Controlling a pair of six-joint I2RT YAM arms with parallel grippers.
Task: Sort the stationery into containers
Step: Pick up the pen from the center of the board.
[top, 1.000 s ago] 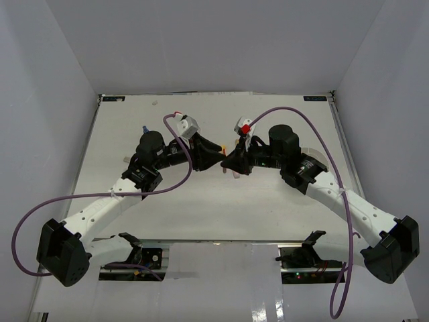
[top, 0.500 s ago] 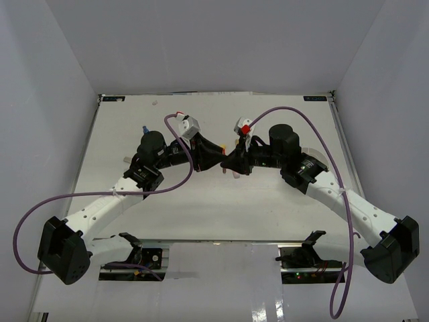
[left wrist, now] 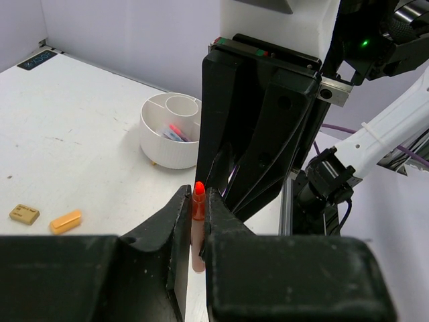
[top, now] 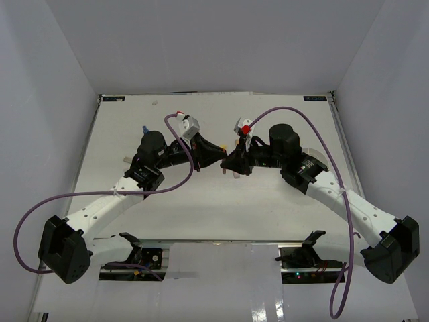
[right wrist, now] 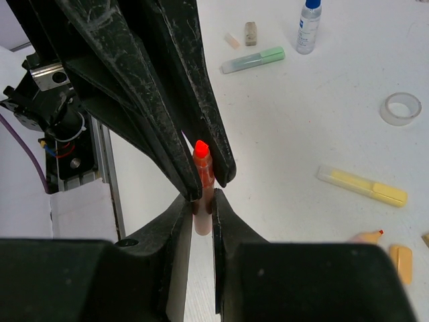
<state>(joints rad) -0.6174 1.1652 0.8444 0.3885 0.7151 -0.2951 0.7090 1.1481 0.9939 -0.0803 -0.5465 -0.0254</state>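
Currently in hand: orange marker, upright, tip up, clamped by both the left gripper and the right gripper, each pair of fingers pressed together on its barrel.

Progress, as judged: partly done.
- Sorted: a few pens in the divided white tub, beyond the left fingers.
- Unsorted, beyond the right fingers: green highlighter, blue-capped bottle, tape ring, yellow highlighter.
- Unsorted, left of the left fingers: tan eraser, orange eraser.

Views: the left wrist and the top external show the tub. The right wrist shows the bottle, tape and highlighters.
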